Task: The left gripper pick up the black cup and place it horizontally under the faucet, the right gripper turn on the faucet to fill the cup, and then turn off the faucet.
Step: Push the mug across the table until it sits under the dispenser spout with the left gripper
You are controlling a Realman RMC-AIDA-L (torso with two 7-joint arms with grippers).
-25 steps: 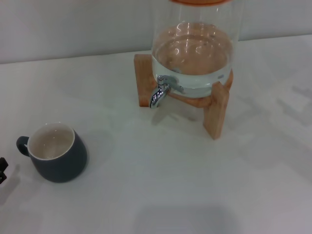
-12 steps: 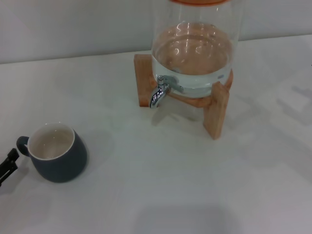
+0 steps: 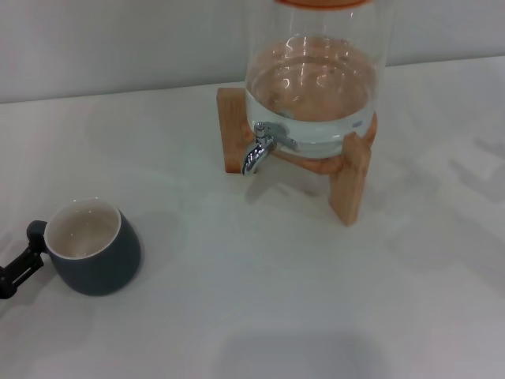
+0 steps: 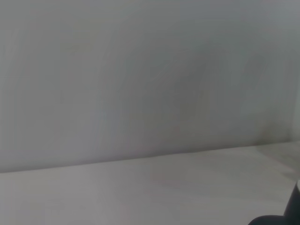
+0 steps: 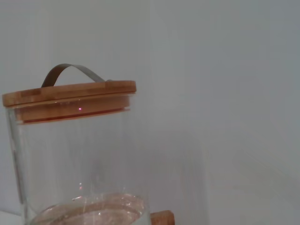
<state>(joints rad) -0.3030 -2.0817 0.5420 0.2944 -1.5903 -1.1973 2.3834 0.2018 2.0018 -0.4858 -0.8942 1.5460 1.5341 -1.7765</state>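
A: We log the black cup (image 3: 92, 246) upright on the counter (image 3: 276, 300), far left, well apart from the faucet (image 3: 256, 151).

B: We see the left gripper (image 3: 17, 267) at the cup's handle; we cannot tell how wide it stands. Right gripper out of view.

Jar (image 5: 70, 159): clear glass, upright, fills one side of the right wrist view; cut off at pic edge.
Lid (image 5: 69, 93): round wood disc w/ a thicker lower ring, sits flat on jar mouth.
Handle (image 5: 72, 70): thin grey metal strap, arched over lid, both ends at lid top.
Red dot (image 5: 79, 109): tiny, on lid's lower ring.
Water (image 5: 86, 213): only low in jar, surface glints.
Wood block (image 5: 161, 218): just beside jar base, only its top shows.
Wall (image 5: 225, 93): plain pale grey behind.
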